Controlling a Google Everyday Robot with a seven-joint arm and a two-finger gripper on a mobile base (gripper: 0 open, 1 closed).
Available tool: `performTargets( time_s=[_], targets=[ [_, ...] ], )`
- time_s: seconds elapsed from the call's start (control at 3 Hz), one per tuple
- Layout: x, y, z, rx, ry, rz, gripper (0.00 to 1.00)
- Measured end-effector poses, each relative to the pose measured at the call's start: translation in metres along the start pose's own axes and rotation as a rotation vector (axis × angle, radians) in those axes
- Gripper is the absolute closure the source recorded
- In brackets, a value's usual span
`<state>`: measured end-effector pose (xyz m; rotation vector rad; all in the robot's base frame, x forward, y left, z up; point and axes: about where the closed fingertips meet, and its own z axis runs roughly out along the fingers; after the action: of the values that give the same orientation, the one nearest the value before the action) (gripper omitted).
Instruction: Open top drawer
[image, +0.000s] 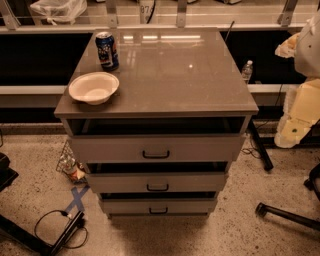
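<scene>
So here's the setup: a grey cabinet (165, 75) sits in the middle of a speckled floor, with three drawers stacked down its front. The top drawer (200, 148) is the tallest one, right under the countertop, and its small dark loop handle (156, 154) is dead centre on the panel. There's a dark strip between the counter edge and the top of that panel, so it looks cracked open a bit, though honestly I can't tell how far. The middle drawer (195, 182) and bottom drawer (190, 206) sit below it with the same kind of handle and similar dark strips above them. On the counter's left side a blue soda can (107, 50) stands upright near the back, and a white bowl (93, 87) sits just in front of it near the front corner, the two not touching. The gripper (292, 131) hangs off at the right edge, beside the cabinet's right side and well apart from the handle, holding nothing I can see; it's spread wide open. A water bottle (247, 71) stands beside the cabinet's right side, about midway along.
</scene>
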<state>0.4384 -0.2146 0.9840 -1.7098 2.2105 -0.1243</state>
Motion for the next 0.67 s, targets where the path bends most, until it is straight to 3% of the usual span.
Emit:
performTargets(
  time_s=[0.67],
  targets=[
    [0.0043, -0.0007, 0.0098, 0.024, -0.016, 0.010, 0.00]
  ],
)
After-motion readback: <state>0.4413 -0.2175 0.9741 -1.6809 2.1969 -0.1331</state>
